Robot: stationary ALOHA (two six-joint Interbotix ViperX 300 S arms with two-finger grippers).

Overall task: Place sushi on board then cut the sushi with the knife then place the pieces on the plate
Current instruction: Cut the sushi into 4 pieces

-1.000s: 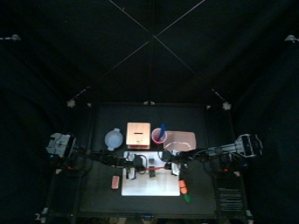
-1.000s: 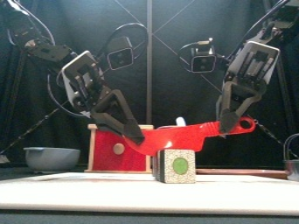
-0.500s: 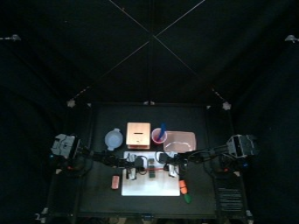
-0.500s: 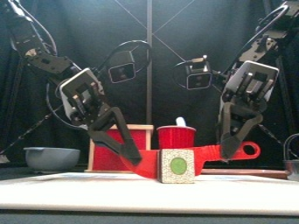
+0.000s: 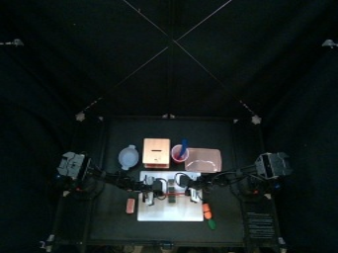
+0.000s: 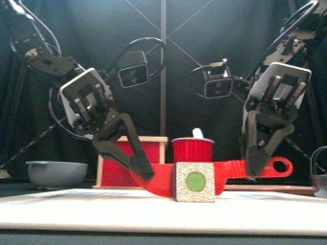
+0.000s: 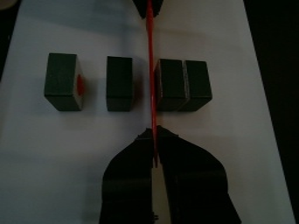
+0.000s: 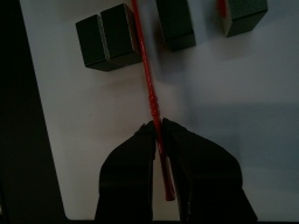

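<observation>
Since the toy sushi roll [image 6: 194, 182] already lies on the white cutting board [image 7: 70, 149], the first step looks done, and the cutting seems well along but not finished. The left wrist view shows the roll as a row of dark green blocks. An outermost block [image 7: 65, 81] stands clear of the others, and a second block [image 7: 121, 83] stands apart from it. Beyond these is a pair [image 7: 184, 85] pressed together with only a seam between them. The red toy knife [image 7: 152, 70] runs through the gap between the second block and the pair, so that cut appears made or nearly made. Splitting the pair is probably the one cut left. Both arms carry the knife. The right gripper [image 8: 158, 129] is clamped on the handle end, and the left gripper [image 7: 152, 133] is pinched tight on the blade's far end, so the knife spans the board low between them. No piece has reached the pink tray [image 5: 208, 155], which sits behind the board beside the red cup [image 5: 180, 152], so the whole transfer remains. From the front, the nearest block shows a white end face with a green oval centre. The blocks look square-edged and upright, and they stand in a straight line across the board.
</observation>
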